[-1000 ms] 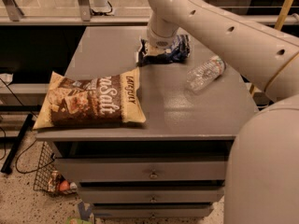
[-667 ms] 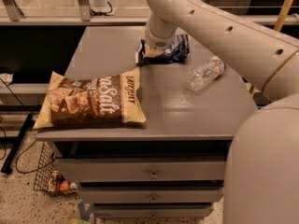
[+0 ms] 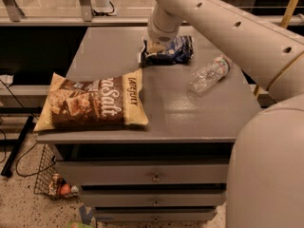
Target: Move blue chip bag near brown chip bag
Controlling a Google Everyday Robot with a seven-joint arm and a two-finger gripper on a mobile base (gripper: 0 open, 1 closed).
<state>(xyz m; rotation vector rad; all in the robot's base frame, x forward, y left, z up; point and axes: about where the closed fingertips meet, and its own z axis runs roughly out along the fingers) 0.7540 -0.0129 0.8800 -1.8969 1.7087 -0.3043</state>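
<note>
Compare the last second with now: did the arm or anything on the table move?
The arm rose slightly. The gripper remains at the left end of the blue chip bag near the back of the table. The brown chip bag and the clear bottle lie where they were.

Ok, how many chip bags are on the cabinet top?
2. The brown chip bag lies flat at the front-left edge; the blue chip bag sits at the back, with the tool at its left end. None appears hidden.
</note>
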